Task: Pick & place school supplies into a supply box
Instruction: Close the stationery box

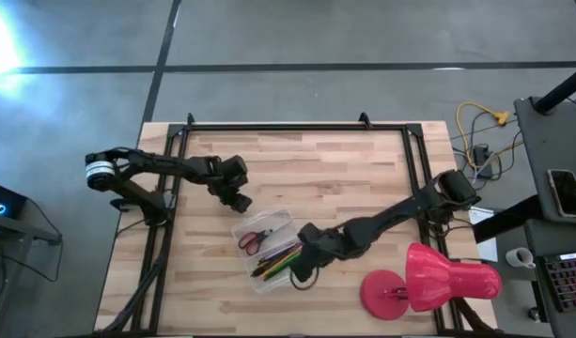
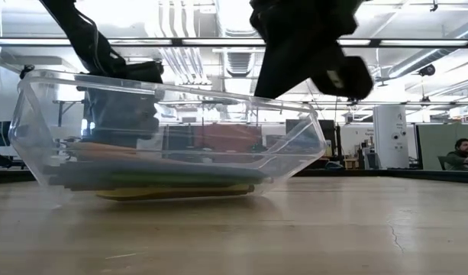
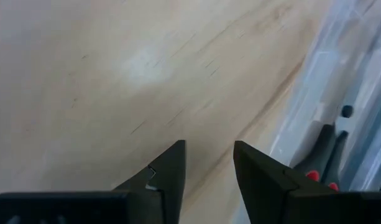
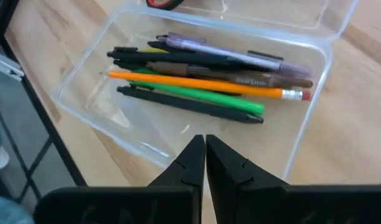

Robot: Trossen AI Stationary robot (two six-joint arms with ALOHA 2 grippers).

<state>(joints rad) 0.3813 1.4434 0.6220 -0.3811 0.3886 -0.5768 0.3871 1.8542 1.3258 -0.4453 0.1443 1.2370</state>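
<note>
Right tool (image 4: pixel 204 163) shut, empty, over supply box (image 4: pixel 314 81) edge; pens/pencils (image 4: pixel 202 81) + scissors (image 1: pixel 255 238) inside, box mid-worktop (image 1: pixel 297 160). Left tool (image 3: pixel 209 165) open, empty, beside box.

We take this for a robotics lab or open workshop hall; the wooden table (image 1: pixel 297 188) sits in a black metal frame (image 1: pixel 297 126) on a grey concrete floor (image 1: pixel 363 38); yellow cables (image 1: pixel 480 122) trail beside it; the low view shows exposed ceiling ducts (image 2: pixel 180 30), strip lighting, and a person (image 2: pixel 463 153) seated at a desk.
</note>
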